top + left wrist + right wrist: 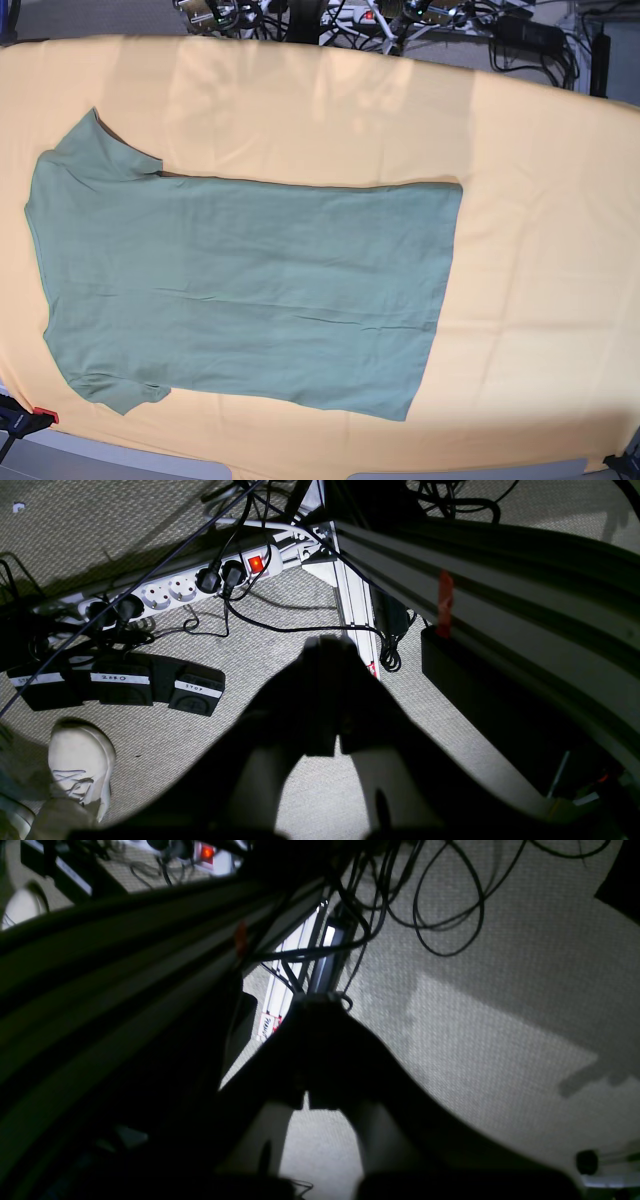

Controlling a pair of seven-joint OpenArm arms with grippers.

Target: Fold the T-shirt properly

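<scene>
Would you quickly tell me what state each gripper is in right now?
Left gripper: closed, holding nothing.
Right gripper: closed, holding nothing.

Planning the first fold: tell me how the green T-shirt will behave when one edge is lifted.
The T-shirt lies flat with soft ripples, so it is probably floppy and will drape from any grip point. It looks thin, so likely light. It rests on the yellow cloth, which may drag or wrinkle along with it.

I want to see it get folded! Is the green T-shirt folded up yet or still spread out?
Spread out. The T-shirt lies flat in one layer on the yellow-orange cloth, both short sleeves sticking out, no part turned over.
</scene>
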